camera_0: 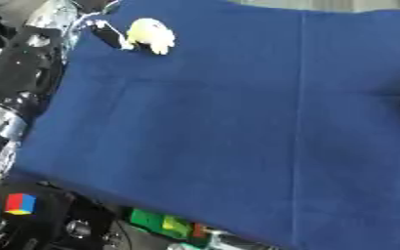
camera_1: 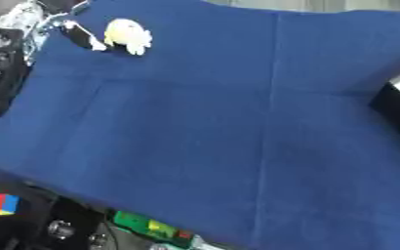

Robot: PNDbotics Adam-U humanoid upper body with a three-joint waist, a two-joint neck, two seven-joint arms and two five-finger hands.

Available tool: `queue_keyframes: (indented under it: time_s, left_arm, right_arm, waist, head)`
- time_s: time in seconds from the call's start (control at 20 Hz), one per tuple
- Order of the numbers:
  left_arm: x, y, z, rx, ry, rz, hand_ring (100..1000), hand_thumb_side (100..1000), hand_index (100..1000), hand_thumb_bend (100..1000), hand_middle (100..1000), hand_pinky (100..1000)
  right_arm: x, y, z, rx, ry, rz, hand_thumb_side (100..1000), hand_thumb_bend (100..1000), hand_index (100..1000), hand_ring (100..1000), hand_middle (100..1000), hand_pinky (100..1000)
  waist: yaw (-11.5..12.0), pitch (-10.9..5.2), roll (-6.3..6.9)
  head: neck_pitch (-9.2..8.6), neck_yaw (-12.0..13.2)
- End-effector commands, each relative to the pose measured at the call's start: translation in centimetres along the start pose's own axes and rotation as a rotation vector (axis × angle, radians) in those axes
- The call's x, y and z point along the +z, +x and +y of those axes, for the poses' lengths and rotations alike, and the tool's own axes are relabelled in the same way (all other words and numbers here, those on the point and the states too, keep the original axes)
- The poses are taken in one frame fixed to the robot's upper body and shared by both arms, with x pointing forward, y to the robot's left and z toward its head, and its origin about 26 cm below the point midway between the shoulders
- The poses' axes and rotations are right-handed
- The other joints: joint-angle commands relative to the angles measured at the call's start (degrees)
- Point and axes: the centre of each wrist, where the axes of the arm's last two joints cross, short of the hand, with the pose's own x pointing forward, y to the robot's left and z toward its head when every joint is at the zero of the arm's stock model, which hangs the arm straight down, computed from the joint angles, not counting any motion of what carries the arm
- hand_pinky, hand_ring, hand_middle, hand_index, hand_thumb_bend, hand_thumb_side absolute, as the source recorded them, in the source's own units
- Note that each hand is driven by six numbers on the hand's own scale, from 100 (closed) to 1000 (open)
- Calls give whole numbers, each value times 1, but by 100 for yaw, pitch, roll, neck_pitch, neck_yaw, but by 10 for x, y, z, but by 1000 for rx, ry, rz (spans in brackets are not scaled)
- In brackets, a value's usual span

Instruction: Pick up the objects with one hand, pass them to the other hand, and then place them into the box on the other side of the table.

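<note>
Fingers of the left hand (camera_0: 109, 34) showed thin and silvery, with a white tip, beside a dark part, at the far left corner of the cloth (camera_0: 237, 136). The white tip was by the left edge of the object (camera_0: 150, 35), a pale yellow, lumpy thing. How far the fingers were curled, and whether they pinched the object or touched it at all, could not be told, since most of the hand was hidden. The left arm (camera_0: 20, 73) ran down the left edge, black with silver joints.

The object sat at the far left of the cloth, directly right of the fingers and close to them. It was roughly round, with a slight stretch from upper left to lower right and no clear long axis. The left hand was plainly the nearer one, so the pick looked to be its job, closing in from the object's left side.

The middle of the cloth was crossed only by a fold line. Below the near edge were a coloured cube (camera_0: 20, 203) and something green (camera_0: 162, 224).

At the far right edge stood a dark block (camera_1: 398, 108) with a pale top, perhaps the box, though too little showed to be sure. It lay well apart from the object, across the whole cloth. No right hand could be made out, so the handover point could not be judged.
</note>
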Motion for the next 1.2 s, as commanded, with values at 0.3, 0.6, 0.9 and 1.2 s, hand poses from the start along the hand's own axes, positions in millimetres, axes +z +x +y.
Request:
queue_keyframes:
  time_s: [0.3, 0.6, 0.9, 1.2]
  left_arm:
    - [1, -9, -3, -61, 44, 62, 758, 344, 826, 549, 754, 777]
    - [-1, -7, -6, -64, 74, 99, 743, 317, 815, 503, 740, 768]
    - [-7, 0, -3, -64, 127, 110, 734, 294, 810, 469, 732, 763]
    - [-10, 6, -3, -85, 127, 117, 732, 311, 808, 484, 730, 760]
  right_arm:
    - [-3, 1, -7, -8, -28, -11, 100, 100, 947, 833, 770, 855]
    - [-2, 1, -6, -23, -30, -5, 100, 100, 948, 834, 766, 854]
    - [-1, 2, -5, -36, -27, -4, 100, 100, 949, 834, 764, 853]
    - [-1, 3, -5, -45, -28, -3, 100, 100, 949, 834, 760, 851]
  waist:
    - [0, -18, -66]
    - [-32, 58, -95]
    - [-70, 96, -102]
    - [-98, 129, -99]
  head:
    - [-13, 51]
    - [-13, 24]
    - [-13, -8]
    - [-13, -16]
